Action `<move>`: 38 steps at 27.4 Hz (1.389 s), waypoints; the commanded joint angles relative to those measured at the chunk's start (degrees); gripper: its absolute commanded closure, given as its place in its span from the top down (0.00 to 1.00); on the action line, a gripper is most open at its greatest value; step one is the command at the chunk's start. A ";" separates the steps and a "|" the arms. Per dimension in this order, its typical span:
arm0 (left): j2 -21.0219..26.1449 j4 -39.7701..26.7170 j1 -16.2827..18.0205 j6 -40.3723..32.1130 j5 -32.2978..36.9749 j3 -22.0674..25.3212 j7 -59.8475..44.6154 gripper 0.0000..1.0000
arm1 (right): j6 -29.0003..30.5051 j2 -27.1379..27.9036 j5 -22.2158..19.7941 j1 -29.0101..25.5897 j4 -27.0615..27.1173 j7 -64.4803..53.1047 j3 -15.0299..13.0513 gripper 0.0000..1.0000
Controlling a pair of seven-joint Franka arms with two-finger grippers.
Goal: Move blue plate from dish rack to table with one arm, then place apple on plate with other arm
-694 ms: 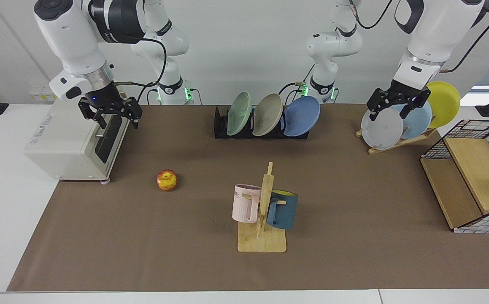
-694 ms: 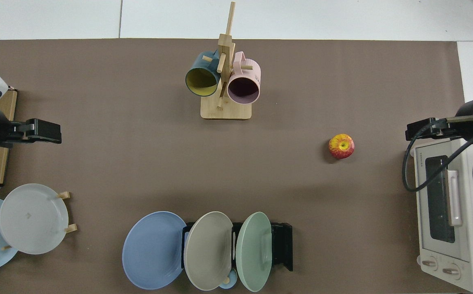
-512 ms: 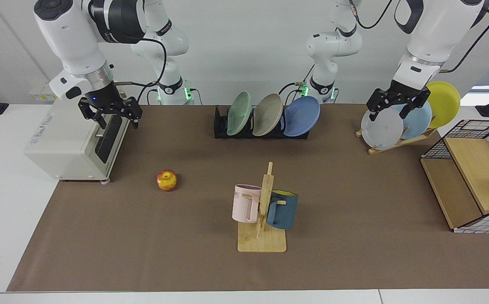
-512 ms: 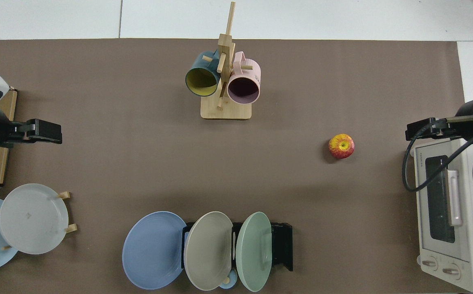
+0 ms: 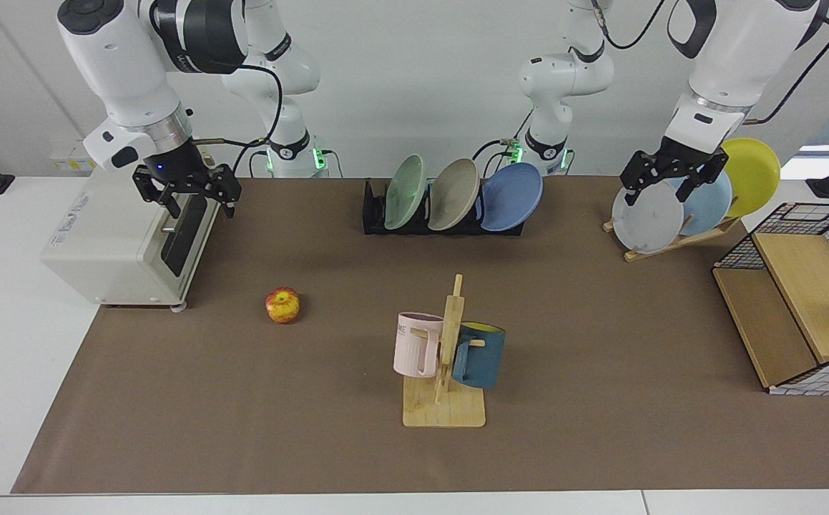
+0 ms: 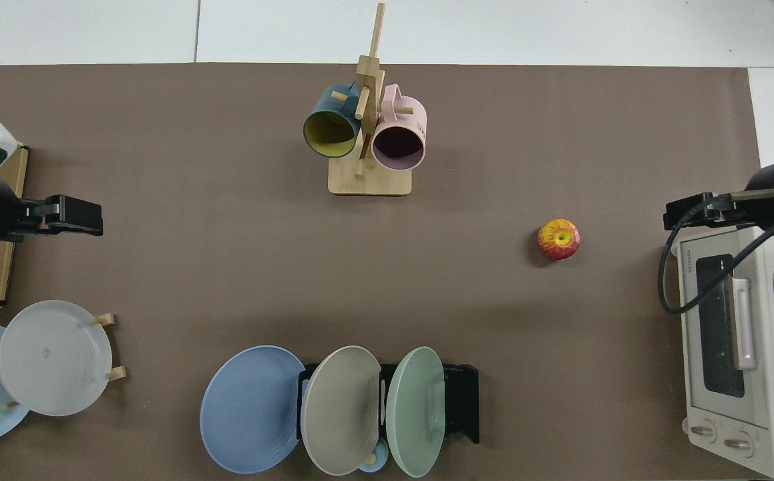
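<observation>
Periwinkle blue, the blue plate (image 5: 512, 196) leans in the end slot of the black dish rack (image 5: 375, 214), beside a beige plate (image 5: 453, 194) and a sage-green plate (image 5: 405, 192). The apple (image 5: 282, 305) sits alone on the brown mat of the table (image 5: 242, 415), near the white toaster oven (image 5: 124, 239). The right claw (image 5: 194, 201) hovers above that oven, fingers spread and empty. The left claw (image 5: 664, 187) hangs over the wooden plate stand (image 5: 671, 242), spread too, gripping nothing. A mug tree (image 5: 450, 350) stands mid-table.
</observation>
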 commanded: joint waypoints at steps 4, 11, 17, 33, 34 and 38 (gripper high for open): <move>-1.27 -2.18 -0.82 0.76 -0.77 0.48 -0.59 1.00 | -0.63 0.31 0.82 -0.50 0.75 -0.17 0.33 1.00; -2.76 -5.25 -1.35 0.85 1.86 -0.83 -3.22 1.00 | -0.63 0.31 0.82 -0.50 0.75 -0.17 0.33 1.00; -7.85 -14.64 -2.06 3.65 2.83 -3.29 -5.07 1.00 | -0.63 0.31 0.82 -0.50 0.75 -0.17 0.33 1.00; -23.24 -45.14 -1.97 19.73 3.10 -17.26 -11.93 1.00 | 1.73 0.57 0.91 0.21 0.75 -0.79 0.86 1.00; -23.68 -46.03 -1.97 20.53 3.10 -17.36 -12.02 1.00 | 2.17 1.10 0.73 0.21 0.75 -0.79 0.86 1.00; -24.03 -46.74 -2.32 20.45 3.10 -17.36 -11.41 1.00 | 2.79 4.00 0.46 0.47 1.19 -0.35 0.86 1.00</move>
